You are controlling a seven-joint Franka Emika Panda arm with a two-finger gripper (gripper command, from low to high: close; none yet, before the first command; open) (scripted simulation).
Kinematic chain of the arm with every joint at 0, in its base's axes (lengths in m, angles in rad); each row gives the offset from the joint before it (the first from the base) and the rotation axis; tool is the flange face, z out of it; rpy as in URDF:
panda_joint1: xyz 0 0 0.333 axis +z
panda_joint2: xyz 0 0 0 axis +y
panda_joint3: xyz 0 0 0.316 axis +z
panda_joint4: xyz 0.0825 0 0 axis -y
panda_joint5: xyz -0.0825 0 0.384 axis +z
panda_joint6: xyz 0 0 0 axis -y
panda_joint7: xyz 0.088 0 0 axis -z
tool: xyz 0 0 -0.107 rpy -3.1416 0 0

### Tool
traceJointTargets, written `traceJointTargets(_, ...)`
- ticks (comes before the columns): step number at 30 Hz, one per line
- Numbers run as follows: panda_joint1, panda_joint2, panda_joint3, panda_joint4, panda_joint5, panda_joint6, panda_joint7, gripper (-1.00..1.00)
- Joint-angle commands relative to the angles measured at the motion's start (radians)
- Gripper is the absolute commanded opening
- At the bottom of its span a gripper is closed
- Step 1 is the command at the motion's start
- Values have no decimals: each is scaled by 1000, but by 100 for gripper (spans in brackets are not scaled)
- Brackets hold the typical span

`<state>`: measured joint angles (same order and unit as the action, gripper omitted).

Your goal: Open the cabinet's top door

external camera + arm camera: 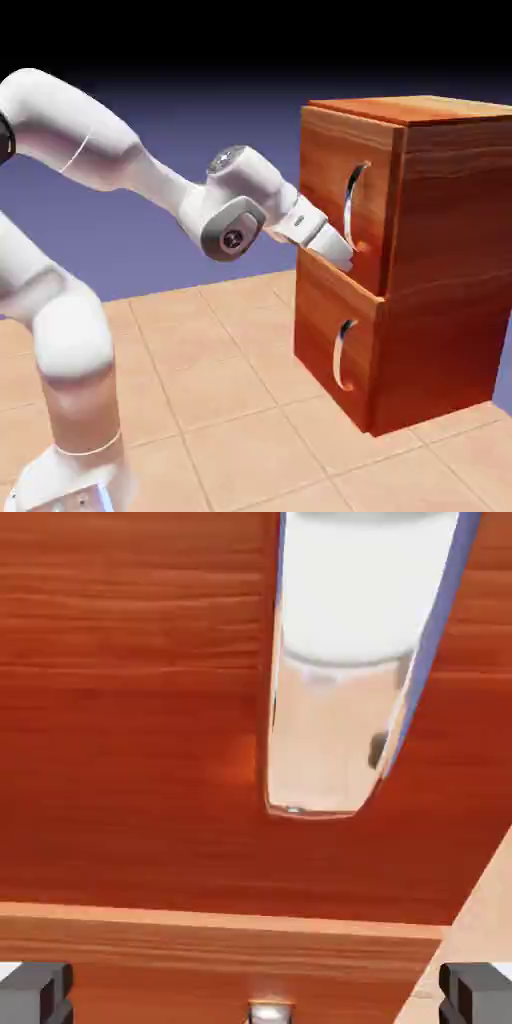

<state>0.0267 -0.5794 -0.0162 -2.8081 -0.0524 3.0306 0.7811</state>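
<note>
The jaws of the gripper (256,994) stand wide apart, with the lower handle's tip (270,1012) showing small between the fingertips (34,994) at the hand view's bottom edge. Beyond them, the hand view shows the top door (130,712) filling most of the picture, its curved silver handle (335,692) large and mirror-bright, reflecting white and floor colours. A pale strip (200,916) runs below that door; the exterior view gives it only as a thin seam. What the hand view leaves out, the exterior view supplies: the hand (322,238) slants down to the lower part of the top door, near its handle's bottom end, the fingertips hard to separate there. The top door is the upper front panel of the cabinet (440,220), at the exterior view's right, and lies closed above the lower panel (335,335). The white arm (150,170) reaches across from the exterior view's left.
</note>
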Motion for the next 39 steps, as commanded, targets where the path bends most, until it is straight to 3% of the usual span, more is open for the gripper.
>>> traceJointTargets(1,12,-8,-13,2,-44,-5,33,100)
traceJointTargets(39,477,-303,-525,62,-1696,-208,1296,100)
